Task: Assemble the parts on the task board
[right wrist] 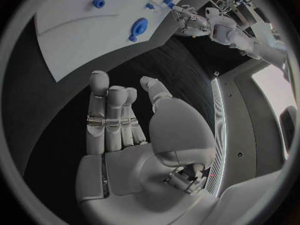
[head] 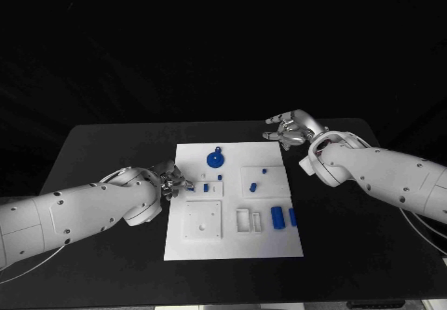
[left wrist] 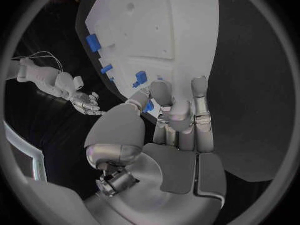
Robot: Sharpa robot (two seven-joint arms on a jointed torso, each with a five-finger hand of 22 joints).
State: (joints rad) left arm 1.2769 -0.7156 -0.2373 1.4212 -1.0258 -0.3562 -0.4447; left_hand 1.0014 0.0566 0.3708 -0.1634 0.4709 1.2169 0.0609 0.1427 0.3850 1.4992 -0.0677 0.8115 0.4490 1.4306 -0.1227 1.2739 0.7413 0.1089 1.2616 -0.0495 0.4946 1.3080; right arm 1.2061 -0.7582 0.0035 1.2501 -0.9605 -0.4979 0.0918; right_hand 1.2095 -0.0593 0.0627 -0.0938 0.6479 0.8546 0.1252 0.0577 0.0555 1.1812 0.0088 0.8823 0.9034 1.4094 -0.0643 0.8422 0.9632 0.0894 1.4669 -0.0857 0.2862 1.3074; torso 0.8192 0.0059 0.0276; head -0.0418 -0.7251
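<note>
The white task board point(head: 233, 242) lies in the middle of the black table. On it are a round blue part with a tab point(head: 216, 159), several small blue parts, and two longer blue parts point(head: 276, 216) near its right edge. My left hand point(head: 170, 179) is at the board's left edge. Its thumb and a finger pinch a small blue part point(left wrist: 149, 106) just above the board point(left wrist: 162, 30). My right hand point(head: 291, 129) hovers off the board's far right corner, fingers bent, thumb apart, holding nothing. The right wrist view shows its bare palm point(right wrist: 125, 135) and the round blue part point(right wrist: 139, 26).
Raised white blocks with slots and holes point(head: 203, 221) stand on the board's near half. Black table point(head: 103, 148) runs bare on both sides of the board. My right forearm point(head: 373, 171) crosses the table's right side.
</note>
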